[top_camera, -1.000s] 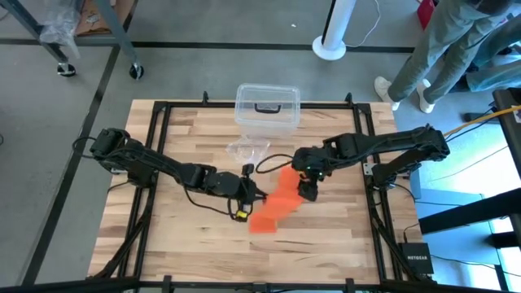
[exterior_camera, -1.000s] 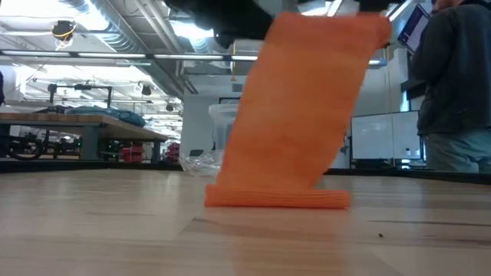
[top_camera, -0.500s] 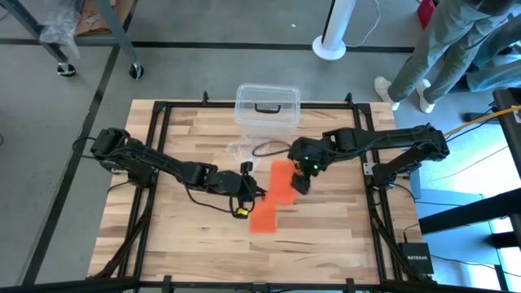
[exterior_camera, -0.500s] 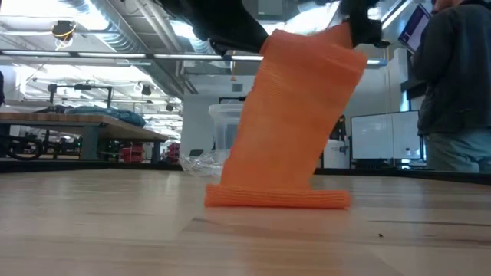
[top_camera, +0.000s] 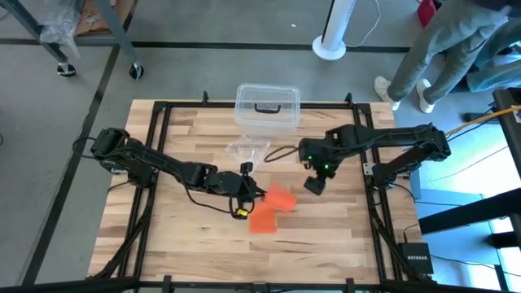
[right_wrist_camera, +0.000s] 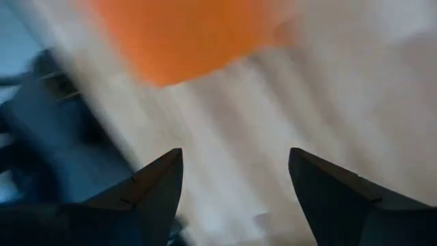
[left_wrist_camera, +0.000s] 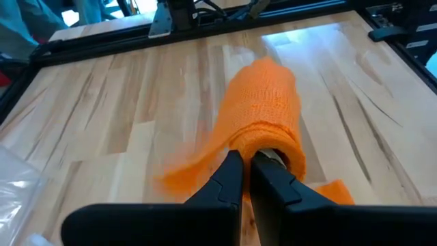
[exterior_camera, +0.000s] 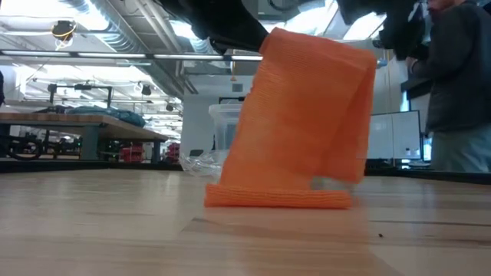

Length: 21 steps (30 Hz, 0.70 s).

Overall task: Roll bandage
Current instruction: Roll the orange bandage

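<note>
The bright orange bandage (top_camera: pixel 273 207) is near the table's middle. It is draped over my left gripper (top_camera: pixel 256 193), which reaches in from the left with its fingers shut (left_wrist_camera: pixel 249 156). The bandage rises as a wide band (exterior_camera: pixel 299 115) from a folded lower end (exterior_camera: pixel 276 199) that rests on the wood. Its other end (exterior_camera: pixel 349 146) hangs loose past the fingers. My right gripper (top_camera: pixel 316 185) hovers open just right of the bandage, above the table and touching nothing. In its own view the open fingers (right_wrist_camera: pixel 235 157) show with the bandage (right_wrist_camera: pixel 177 34) beyond them. My left gripper carries the bandage on its shut fingers, which come nearly level from the table's left, slanting a little down. The band is looped over the fingertips (left_wrist_camera: pixel 263 137) across their length, and the loop hides them. The bandage hangs on both sides, its lower end on the table.
A clear plastic box (top_camera: pixel 267 104) with a dark handle stands at the table's far edge. A small transparent plastic piece (top_camera: pixel 244 150) lies in front of it. A person (top_camera: pixel 456 49) stands beyond the far right corner. Bare wood lies near and to the left.
My right gripper has swung toward the table's right edge and turned, away from the bandage. The bandage's upper end, which stood drawn up at that gripper, has dropped over my left gripper's fingers and hangs slack. Its lower end has stayed on the table.
</note>
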{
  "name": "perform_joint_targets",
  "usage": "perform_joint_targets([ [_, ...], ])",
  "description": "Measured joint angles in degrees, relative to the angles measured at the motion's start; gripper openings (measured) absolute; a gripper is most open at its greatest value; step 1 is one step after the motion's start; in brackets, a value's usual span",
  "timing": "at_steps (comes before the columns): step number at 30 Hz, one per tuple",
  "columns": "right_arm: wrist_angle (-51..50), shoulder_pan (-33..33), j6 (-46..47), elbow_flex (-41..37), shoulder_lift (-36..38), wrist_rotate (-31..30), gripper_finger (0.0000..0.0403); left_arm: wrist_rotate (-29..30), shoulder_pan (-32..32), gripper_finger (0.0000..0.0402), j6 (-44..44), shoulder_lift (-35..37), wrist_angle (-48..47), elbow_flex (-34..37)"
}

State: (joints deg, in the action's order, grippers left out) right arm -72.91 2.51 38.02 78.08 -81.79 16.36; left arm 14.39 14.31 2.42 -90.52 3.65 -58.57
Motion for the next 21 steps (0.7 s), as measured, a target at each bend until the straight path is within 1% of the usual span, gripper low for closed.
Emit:
perform_joint_targets([
  [2, -0.1, 0.1, -0.8, 0.0, 0.2, -4.5, 0.0269, 0.0, 0.0, 0.0008, 0.2, 0.0, 0.0, 0.0],
  [3, -0.2, 0.1, -1.4, 0.0, 0.3, -5.6, 0.0269, 0.0, 0.0, 0.0008, 0.3, 0.0, 0.0, 0.0],
  [5, -0.6, 1.0, -3.0, 0.0, 0.9, -6.3, 0.0269, 0.0, 0.0, 0.0008, 0.4, 0.0, 0.1, 0.0],
  [8, -0.4, 5.6, -4.1, 0.0, 2.6, -8.6, 0.0269, 0.0, 0.3, 0.0008, 0.0, 0.0, 0.0, 0.0],
  [10, 1.1, 9.9, -3.9, 0.0, 4.0, -12.3, 0.0269, 0.0, 0.4, 0.0008, -0.1, 0.2, 0.0, 0.0],
  [12, 4.4, 15.6, -2.6, -0.6, 5.2, -17.6, 0.0269, 0.4, 0.8, 0.0008, -0.4, 0.4, 0.3, 0.0],
  [15, 11.3, 24.5, -0.7, -2.9, 6.6, -26.3, 0.0269, 3.1, 1.1, 0.0008, -0.6, 0.4, 0.7, 0.0],
  [19, 20.0, 36.8, 1.6, -9.8, 6.7, -39.9, 0.0269, 3.8, 1.1, 0.0008, -0.8, 0.4, 2.8, 0.0],
  [21, 25.3, 40.7, 2.3, -14.4, 5.8, -43.8, 0.0269, 3.8, 1.2, 0.0008, -0.5, 0.4, 3.8, 0.0],
])
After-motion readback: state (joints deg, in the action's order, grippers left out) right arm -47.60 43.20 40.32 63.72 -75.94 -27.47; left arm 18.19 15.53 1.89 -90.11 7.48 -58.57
